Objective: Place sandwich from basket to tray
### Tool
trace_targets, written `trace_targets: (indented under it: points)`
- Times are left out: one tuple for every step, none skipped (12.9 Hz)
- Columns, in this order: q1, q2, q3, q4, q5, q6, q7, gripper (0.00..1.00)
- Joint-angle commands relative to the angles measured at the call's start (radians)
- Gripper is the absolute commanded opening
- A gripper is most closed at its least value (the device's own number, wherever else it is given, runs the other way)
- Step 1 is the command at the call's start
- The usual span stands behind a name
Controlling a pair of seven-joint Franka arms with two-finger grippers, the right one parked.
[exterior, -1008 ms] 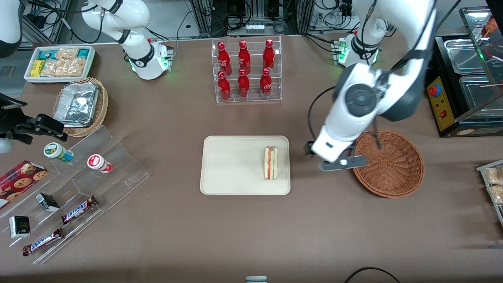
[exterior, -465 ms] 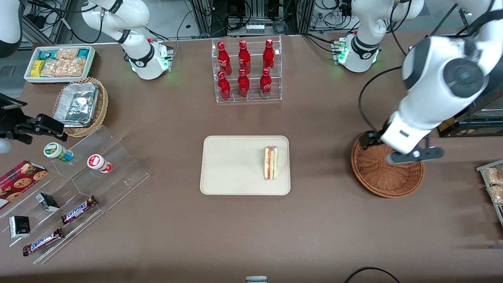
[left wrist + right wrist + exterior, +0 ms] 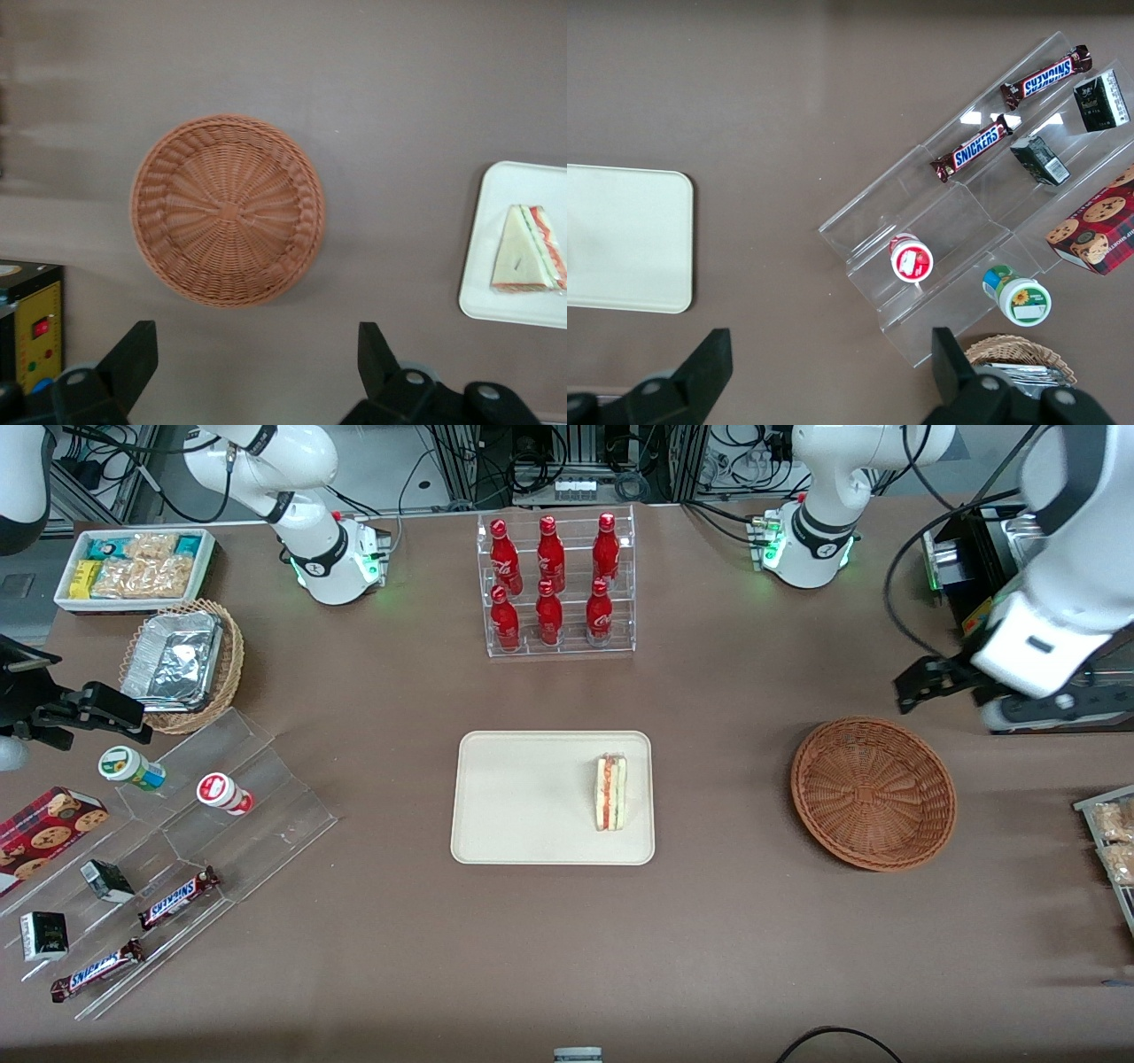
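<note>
The sandwich (image 3: 610,792) (image 3: 524,263) lies on the cream tray (image 3: 523,797) (image 3: 505,190), near the tray's edge that faces the basket. The reddish-brown wicker basket (image 3: 873,793) (image 3: 229,210) has nothing in it and sits beside the tray, toward the working arm's end. My gripper (image 3: 1054,707) (image 3: 255,336) hangs high over the table, farther from the front camera than the basket. It is open, and between its fingers only bare table shows.
A black machine with a yellow panel (image 3: 985,624) (image 3: 35,332) stands close by the gripper. A rack of red bottles (image 3: 555,584) stands farther from the front camera than the tray. A clear stand with snacks (image 3: 177,841) lies toward the parked arm's end.
The arm has swung from beside the tray, over the basket, toward the working arm's end and away from the front camera. The sandwich has stayed on the tray.
</note>
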Motion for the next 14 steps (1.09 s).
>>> trace_targets:
  points:
    - [0.049,-0.041,-0.008,-0.022,0.005,-0.014,0.031,1.0]
    - [0.049,-0.042,-0.008,-0.018,0.008,-0.014,0.033,1.0]
    - [0.049,-0.041,-0.008,-0.015,0.008,-0.014,0.03,1.0]
    - [0.048,-0.041,-0.008,-0.016,0.008,-0.024,0.03,1.0]
    - [0.048,-0.041,-0.008,-0.015,0.008,-0.035,0.031,1.0]
    - [0.048,-0.042,-0.008,-0.015,0.008,-0.046,0.031,1.0]
    - [0.048,-0.042,-0.009,-0.015,0.007,-0.055,0.033,1.0]
    - [0.048,-0.042,-0.009,-0.015,0.005,-0.082,0.034,1.0]
    - [0.046,-0.042,-0.009,-0.015,0.005,-0.098,0.036,1.0]
    - [0.046,-0.042,-0.009,-0.015,0.005,-0.112,0.064,1.0]
    - [0.048,-0.044,-0.009,-0.012,0.005,-0.133,0.109,1.0]
    - [0.048,-0.042,-0.009,-0.004,0.004,-0.144,0.103,1.0]
    - [0.048,-0.041,-0.009,-0.002,0.004,-0.144,0.096,1.0]
    - [0.044,-0.041,-0.009,-0.002,0.004,-0.143,0.083,1.0]
